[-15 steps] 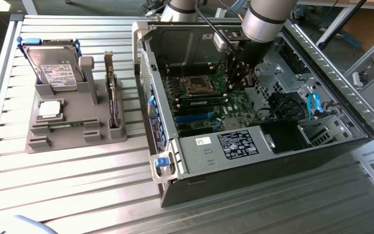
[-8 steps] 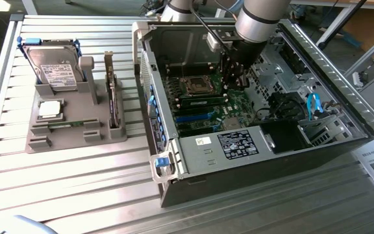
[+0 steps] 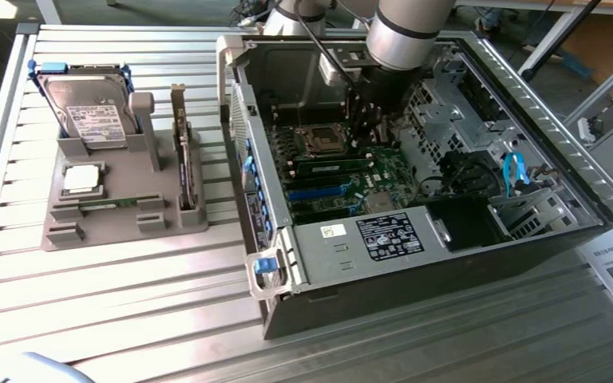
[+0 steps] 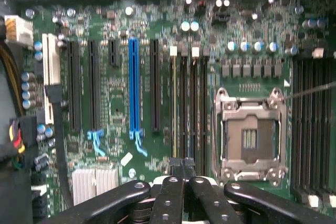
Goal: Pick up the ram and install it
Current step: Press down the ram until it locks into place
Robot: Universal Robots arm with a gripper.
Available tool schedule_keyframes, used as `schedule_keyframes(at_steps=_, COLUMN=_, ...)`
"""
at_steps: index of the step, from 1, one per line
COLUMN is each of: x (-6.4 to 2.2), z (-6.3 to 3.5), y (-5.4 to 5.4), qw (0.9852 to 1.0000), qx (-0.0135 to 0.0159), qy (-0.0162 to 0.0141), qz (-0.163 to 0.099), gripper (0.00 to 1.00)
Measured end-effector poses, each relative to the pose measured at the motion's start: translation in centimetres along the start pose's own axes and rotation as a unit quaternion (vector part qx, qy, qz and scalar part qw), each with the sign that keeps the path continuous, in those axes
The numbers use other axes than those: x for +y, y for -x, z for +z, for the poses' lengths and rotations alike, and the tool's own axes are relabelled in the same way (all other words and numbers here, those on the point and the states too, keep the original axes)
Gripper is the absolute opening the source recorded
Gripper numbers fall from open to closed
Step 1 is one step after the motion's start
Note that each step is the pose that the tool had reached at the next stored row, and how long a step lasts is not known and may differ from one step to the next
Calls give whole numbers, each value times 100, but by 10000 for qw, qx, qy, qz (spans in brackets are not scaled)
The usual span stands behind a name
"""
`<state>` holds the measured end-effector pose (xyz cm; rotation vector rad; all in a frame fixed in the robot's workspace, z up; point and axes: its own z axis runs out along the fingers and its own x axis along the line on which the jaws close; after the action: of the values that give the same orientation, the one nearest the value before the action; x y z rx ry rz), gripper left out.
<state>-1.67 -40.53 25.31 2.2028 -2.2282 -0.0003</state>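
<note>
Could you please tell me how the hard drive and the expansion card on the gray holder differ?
The hard drive is silver and boxy with a white label; the expansion card is dark and thin. The hard drive leans back, broad face showing; the expansion card stands on edge. Both sit in the gray holder beside the computer case.
</note>
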Motion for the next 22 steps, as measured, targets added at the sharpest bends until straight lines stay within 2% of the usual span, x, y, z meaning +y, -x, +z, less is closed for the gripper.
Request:
schedule_keyframes(at_steps=12, x=321, z=2, y=-4, qw=10000, qx=0, qy=0, qz=0, gripper=10)
schedule_keyframes(at_steps=22, x=328, z=35, y=-4, qw=10000, qx=0, qy=0, qz=0, gripper=10)
